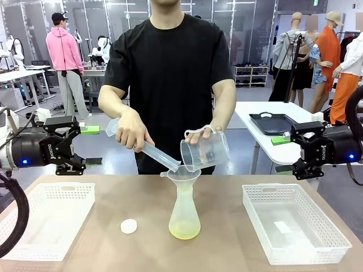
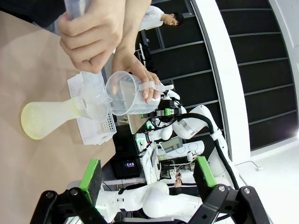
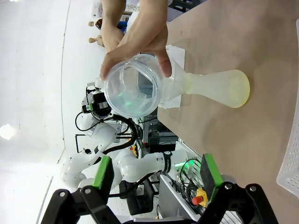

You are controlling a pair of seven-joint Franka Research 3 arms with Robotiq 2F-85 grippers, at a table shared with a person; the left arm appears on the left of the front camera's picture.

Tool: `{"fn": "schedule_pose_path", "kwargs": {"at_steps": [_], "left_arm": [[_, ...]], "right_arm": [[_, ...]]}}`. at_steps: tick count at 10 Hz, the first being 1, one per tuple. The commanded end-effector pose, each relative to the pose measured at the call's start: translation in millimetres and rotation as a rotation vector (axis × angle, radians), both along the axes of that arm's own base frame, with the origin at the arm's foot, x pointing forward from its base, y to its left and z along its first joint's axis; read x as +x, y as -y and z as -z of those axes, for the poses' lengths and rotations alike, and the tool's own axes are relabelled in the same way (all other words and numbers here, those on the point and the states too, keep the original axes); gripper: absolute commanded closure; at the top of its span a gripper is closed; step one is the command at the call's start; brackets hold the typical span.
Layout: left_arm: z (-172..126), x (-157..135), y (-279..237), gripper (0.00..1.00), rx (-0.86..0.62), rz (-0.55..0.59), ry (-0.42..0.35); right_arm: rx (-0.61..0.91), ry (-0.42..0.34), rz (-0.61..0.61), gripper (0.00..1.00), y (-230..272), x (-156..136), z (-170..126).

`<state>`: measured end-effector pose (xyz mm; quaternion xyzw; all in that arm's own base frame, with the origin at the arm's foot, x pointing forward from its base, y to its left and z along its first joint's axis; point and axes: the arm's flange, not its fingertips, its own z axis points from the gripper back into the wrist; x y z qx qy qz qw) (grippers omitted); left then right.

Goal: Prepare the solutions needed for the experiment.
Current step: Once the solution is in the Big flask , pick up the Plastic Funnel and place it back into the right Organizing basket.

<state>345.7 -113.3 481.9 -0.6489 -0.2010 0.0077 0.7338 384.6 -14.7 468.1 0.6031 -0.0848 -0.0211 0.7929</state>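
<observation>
Two tools hang above the counter with their jaws apart and nothing between them: the left tool near the left basket, the right tool near the right basket. The solutions lie as a shallow pale yellow-green layer at the bottom of the conical flask, which stands upright at the middle of the counter with a funnel in its neck. A person tilts a cylinder with one hand and a clear beaker with the other hand over the funnel. A small white cap lies near the flask, not touching it.
</observation>
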Motion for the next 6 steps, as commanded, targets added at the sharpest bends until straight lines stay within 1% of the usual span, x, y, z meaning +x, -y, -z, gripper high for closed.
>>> {"fn": "schedule_pose_path", "kwargs": {"at_steps": [1, 6], "left_arm": [[0.4, -2.7, 3.4, 0.00, -0.030, -0.005, 0.000], [0.4, -2.7, 3.4, 0.00, -0.030, -0.005, 0.000]], "right_arm": [[0.004, 0.020, -0.005, 0.06, 0.0, -1.1, 0.9], [0.004, 0.020, -0.005, 0.06, 0.0, -1.1, 0.9]]}}
